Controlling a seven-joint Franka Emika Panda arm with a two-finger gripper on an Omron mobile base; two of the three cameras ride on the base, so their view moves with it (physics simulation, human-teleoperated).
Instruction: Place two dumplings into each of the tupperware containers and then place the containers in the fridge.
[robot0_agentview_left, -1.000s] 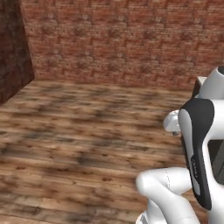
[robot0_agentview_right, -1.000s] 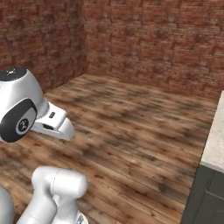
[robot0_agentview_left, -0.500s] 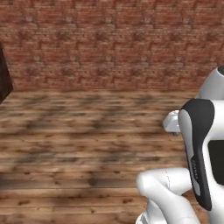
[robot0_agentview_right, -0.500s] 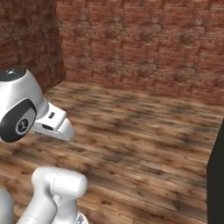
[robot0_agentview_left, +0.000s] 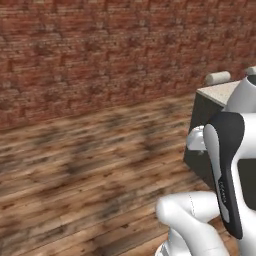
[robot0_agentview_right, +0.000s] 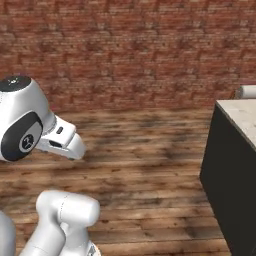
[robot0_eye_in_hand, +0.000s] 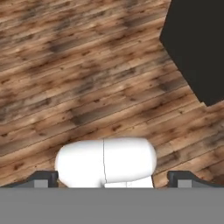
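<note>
Two dark finger tips (robot0_eye_in_hand: 43, 178) of the claw (robot0_eye_in_hand: 111, 180) rise at the bottom corners of the hand view, set wide apart with a white rounded part of the robot showing between them but nothing held, pointing down at the plank floor (robot0_eye_in_hand: 87, 87). In that view, a black cabinet side (robot0_eye_in_hand: 199, 48) cuts in at the upper right. The left base view shows the same dark block as a counter end (robot0_agentview_left: 200, 125) with a pale speckled surface (robot0_agentview_left: 225, 92) and a light roll-shaped object (robot0_agentview_left: 218, 77) at its far edge, partly behind the white arm (robot0_agentview_left: 225, 175). The right base view sets the counter (robot0_agentview_right: 232, 170) at the right edge, a broad stretch of open floor (robot0_agentview_right: 145, 150) running to the brick wall (robot0_agentview_right: 130, 50). The dumplings, containers and fridge cannot be located from these frames.
</note>
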